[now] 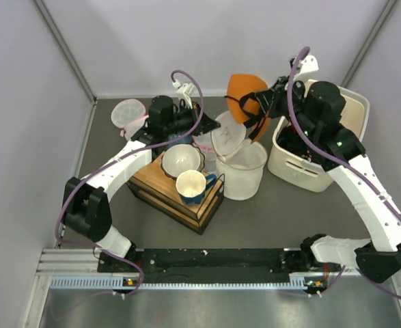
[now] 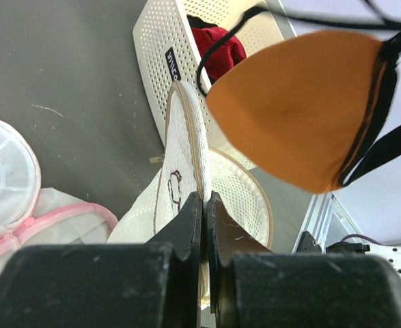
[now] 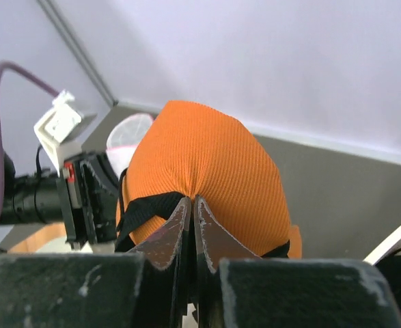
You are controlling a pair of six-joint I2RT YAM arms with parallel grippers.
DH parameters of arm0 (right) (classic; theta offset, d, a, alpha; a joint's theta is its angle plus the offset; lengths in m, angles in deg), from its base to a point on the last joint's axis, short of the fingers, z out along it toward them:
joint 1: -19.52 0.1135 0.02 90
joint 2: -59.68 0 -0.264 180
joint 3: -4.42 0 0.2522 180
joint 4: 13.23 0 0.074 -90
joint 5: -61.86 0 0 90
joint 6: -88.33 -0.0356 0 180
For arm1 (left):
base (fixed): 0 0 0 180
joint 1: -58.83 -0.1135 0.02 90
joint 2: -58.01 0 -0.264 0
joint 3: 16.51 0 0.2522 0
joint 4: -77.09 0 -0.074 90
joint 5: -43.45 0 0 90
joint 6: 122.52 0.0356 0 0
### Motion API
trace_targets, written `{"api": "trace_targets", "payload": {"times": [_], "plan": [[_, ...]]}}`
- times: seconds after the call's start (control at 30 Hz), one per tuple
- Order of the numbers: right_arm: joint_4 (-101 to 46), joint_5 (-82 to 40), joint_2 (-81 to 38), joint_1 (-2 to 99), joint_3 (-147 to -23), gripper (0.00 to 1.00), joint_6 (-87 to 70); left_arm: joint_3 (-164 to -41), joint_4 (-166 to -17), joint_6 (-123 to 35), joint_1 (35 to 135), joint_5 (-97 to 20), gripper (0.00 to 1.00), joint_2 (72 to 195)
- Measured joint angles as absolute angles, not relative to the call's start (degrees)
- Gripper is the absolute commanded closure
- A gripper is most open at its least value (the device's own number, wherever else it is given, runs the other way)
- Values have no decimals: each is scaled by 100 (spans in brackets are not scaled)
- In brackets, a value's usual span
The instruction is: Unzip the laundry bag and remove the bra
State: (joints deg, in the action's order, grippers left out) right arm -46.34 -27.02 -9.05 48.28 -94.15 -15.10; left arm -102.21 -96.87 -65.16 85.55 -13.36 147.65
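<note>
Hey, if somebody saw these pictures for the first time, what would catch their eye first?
The bright orange bra with black straps stands out most, held in the air by the right pincer over the back of the table. Just below it sits the white mesh laundry bag, its round flap pinched upright by the left pincer. To the right, something red lies inside a cream basket.

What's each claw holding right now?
Left claw: closed on rim of the white mesh laundry bag.
Right claw: closed on the orange fabric bra with black straps.
</note>
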Motion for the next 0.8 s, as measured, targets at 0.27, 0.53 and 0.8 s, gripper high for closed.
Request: {"api": "trace_targets", "payload": {"times": [0.27,0.53,0.8], "plan": [[-4628,-3325,-894,4664,-10152,100,-1101,-10224,-9687,-6514,8555,-1334,100,14765],[-4551,-3259,-717,3169,-10172,100,-1239,-10228,-9687,-6514,8555,-1310,100,14765],[-4505,-3012,-490,1661,-8847,100,-1720,-10326,-9678,-6481,8710,-1291,100,14765]]}}
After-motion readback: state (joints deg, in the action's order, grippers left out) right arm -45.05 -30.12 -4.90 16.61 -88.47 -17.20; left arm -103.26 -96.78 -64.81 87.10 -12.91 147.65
